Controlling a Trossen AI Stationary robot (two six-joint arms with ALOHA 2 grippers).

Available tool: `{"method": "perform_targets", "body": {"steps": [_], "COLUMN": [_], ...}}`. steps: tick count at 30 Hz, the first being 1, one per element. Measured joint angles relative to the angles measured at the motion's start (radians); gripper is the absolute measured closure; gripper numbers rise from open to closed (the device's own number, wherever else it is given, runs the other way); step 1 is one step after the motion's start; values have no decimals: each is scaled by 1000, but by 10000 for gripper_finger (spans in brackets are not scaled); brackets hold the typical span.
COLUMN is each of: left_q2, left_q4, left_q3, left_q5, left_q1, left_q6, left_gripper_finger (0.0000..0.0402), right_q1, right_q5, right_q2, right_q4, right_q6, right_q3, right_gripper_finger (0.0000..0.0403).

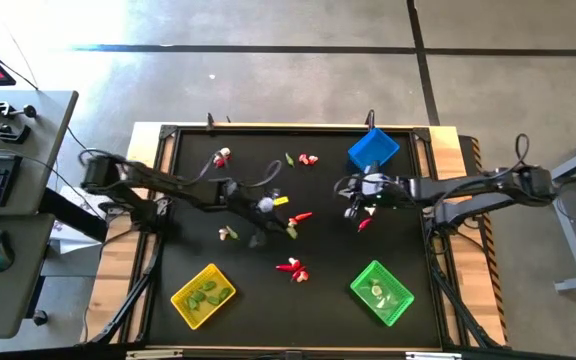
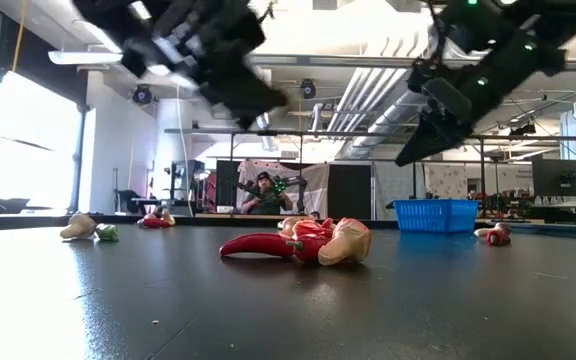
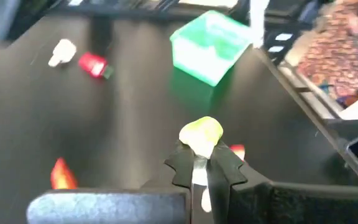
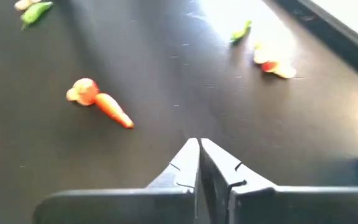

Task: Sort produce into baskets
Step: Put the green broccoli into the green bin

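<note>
Three baskets on the black table (image 1: pixel 188 250): yellow basket (image 1: pixel 203 295) at the near left, holding a few small green pods (image 1: pixel 206 293); green basket (image 1: pixel 381 292) at the near right, with a pale piece or two inside, too small to name; blue basket (image 1: pixel 373 149) at the far right, contents not discernible from above, and seen side-on in the low view (image 2: pixel 436 215) with nothing showing over its wall.

Left gripper (image 1: pixel 268 205) out over the middle of the table, raised clear of the surface — fingers (image 3: pixel 219 168) pinched shut on a small yellowish-green piece (image 3: pixel 201 132) held at the very tips. Green basket (image 3: pixel 211 46) visible beyond it in the left wrist view, along with a whitish bulb (image 3: pixel 61 52) and a red piece (image 3: pixel 92 64) lying close together on the table.

Right gripper (image 1: pixel 353 190) above the table just in front of the blue basket, fingers (image 4: pixel 179 169) pressed together with nothing between them. Just beneath and beside it, a red chili (image 1: pixel 365 223) and a small pale piece on the table.

Loose produce scattered elsewhere — a red chili and bulb cluster (image 1: pixel 294 268) toward the near middle, touching one another and large in the low view (image 2: pixel 303 243); a red chili (image 1: pixel 302 215) near the left gripper; a bulb with a green pod (image 1: pixel 228 233) to the left of centre; a bulb and red piece (image 1: pixel 222 157) at the far left; a green pod and red pieces (image 1: pixel 303 158) at the far middle.
</note>
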Motion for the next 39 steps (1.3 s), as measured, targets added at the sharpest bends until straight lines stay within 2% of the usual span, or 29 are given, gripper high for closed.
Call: {"method": "perform_targets", "body": {"steps": [4,10,18,39], "left_q2": [142,333,486,734], "left_q4": [8,3,13,-46], "left_q3": [150,370,577,887], "left_q5": [4,30,50,11], "left_q1": [-50,-130,-178,-189], "left_q6": [73,136,148,126], "left_gripper_finger": [400,400,400,400], "right_q1": [0,0,0,-20], "right_q5": [48,63,73,204], "right_q2": [-64,-106,-110,-112], "right_q4": [25,36,34,21], "right_q6": [23,19,20,55], "right_q3": [-42,-50,-50,-50], "right_gripper_finger": [400,402,403,403]}}
